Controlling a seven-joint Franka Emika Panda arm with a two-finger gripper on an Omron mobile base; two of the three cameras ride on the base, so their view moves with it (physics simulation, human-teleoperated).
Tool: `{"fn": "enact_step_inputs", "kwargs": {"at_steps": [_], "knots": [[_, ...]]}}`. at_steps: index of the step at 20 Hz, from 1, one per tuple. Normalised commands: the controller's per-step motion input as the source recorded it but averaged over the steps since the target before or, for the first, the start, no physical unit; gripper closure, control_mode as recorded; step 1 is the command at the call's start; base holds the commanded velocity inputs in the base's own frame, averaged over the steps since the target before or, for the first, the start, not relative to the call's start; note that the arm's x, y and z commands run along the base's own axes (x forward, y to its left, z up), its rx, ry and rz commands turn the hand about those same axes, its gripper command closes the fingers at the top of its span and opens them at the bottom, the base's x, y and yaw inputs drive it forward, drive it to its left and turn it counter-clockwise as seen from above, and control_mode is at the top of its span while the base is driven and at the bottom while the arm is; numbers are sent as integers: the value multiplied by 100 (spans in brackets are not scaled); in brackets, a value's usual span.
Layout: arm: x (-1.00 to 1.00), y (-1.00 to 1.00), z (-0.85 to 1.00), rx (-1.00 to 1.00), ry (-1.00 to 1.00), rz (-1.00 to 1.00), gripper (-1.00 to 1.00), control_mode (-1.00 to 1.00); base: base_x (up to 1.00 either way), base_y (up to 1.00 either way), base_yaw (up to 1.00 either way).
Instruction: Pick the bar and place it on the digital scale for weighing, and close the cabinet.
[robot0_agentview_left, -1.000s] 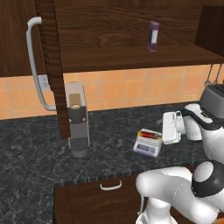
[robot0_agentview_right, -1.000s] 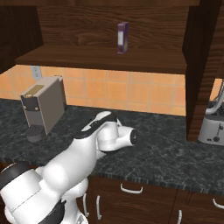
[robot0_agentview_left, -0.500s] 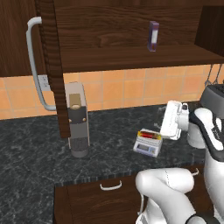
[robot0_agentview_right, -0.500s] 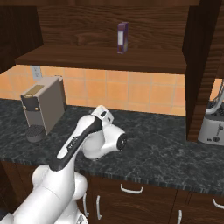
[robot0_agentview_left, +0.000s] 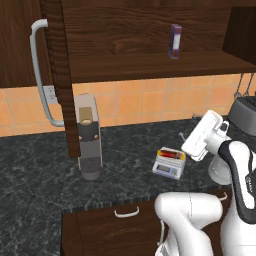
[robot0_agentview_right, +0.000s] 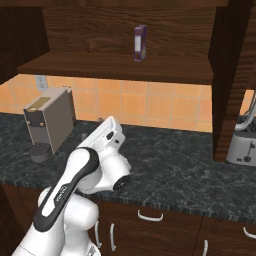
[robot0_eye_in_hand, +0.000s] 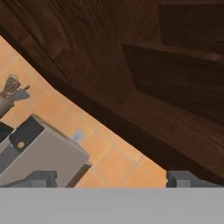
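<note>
The red bar (robot0_agentview_left: 170, 154) lies flat on the plate of the light-grey digital scale (robot0_agentview_left: 168, 165) on the dark counter. My white hand (robot0_agentview_left: 202, 134) hangs just right of the scale and above it, tilted upward, apart from the bar. In the hand view my gripper (robot0_eye_in_hand: 112, 179) is open, its fingertips (robot0_eye_in_hand: 42, 177) wide apart with nothing between them, facing the cabinet's underside. The dark-brown cabinet (robot0_agentview_left: 150, 30) stands open: its left door (robot0_agentview_left: 62, 75) with the long grey handle (robot0_agentview_left: 39, 75) swings out toward me, and a right door (robot0_agentview_right: 233, 75) is open too.
An upright purple box (robot0_agentview_left: 175, 41) stands on the cabinet shelf (robot0_agentview_right: 115, 68). The grey coffee machine (robot0_agentview_left: 88, 134) sits under the left door's edge. A toaster (robot0_agentview_right: 244, 143) is at the far right. A drawer with a curved handle (robot0_agentview_left: 126, 213) is below the counter.
The hand has risen slightly and tilted upward away from the scale while the arm's elbow swung round. The bar stays on the scale.
</note>
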Motion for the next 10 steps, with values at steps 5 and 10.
{"fn": "enact_step_inputs", "kwargs": {"at_steps": [5,10], "knots": [[-72,-44,85,1,-33,-13,-100,-100,0,0,0],[-84,-32,30,-1,-55,-10,-100,-100,0,0,0]]}}
